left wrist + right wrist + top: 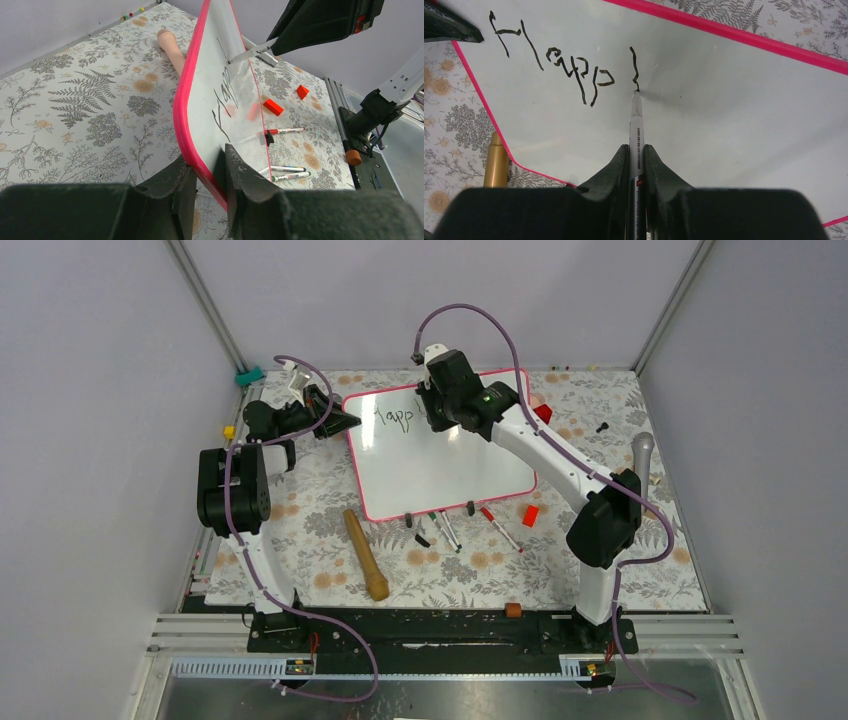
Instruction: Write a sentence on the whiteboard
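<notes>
The whiteboard, white with a pink-red frame, is held tilted up over the floral table. My left gripper is shut on the pink rim at its left edge, one finger on each face. In the top view that gripper sits at the board's upper left. The sentence reads "Happ" followed by one short wavy stroke. A black marker is clamped in my right gripper, which is shut on it. The marker's tip touches the board at the bottom of that stroke. From above, the right gripper hovers over the board's top edge.
A wooden rolling pin lies in front of the board's left side. Loose markers and a red-capped marker lie along its near edge. Red blocks sit to its right, with a grey handle further right.
</notes>
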Motion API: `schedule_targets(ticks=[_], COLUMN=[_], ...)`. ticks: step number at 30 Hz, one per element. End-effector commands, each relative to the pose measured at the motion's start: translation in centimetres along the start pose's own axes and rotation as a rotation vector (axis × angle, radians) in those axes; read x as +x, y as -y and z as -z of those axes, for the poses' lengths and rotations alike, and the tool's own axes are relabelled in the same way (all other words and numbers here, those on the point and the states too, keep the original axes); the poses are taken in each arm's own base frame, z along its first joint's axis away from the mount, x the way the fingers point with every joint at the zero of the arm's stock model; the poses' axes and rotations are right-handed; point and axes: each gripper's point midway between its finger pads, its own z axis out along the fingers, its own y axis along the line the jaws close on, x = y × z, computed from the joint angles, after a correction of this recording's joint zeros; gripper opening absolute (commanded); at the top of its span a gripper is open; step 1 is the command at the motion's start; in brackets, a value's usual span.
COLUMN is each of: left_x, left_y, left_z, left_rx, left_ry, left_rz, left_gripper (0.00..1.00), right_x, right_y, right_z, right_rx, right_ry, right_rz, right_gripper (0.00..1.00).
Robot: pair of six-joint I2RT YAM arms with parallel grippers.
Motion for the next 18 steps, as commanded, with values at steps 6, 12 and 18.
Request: schedule_targets(ticks=[6,12,18], left_x=[4.0,4.0,4.0], left_y=[2.4,2.5,2.5], left_z=[0.8,0.8,0.8], left_rx=[0.194,0.194,0.195], left_ry=[-0.163,-0.163,-0.164], left_rz=[-0.182,-0.183,-0.183], left_gripper=[0.0,0.0,0.0], right_x=[-0.7,-2.8,-4.2], right_y=[0.0,-0.1,-0.7], right_z=[1.5,3.2,4.3], right_rx=[-0.013,-0.028,-0.066], right_ry=[0.026,0.08,0.148], right_rz=[-0.018,-0.022,-0.028], right_gripper=[0.0,0.0,0.0])
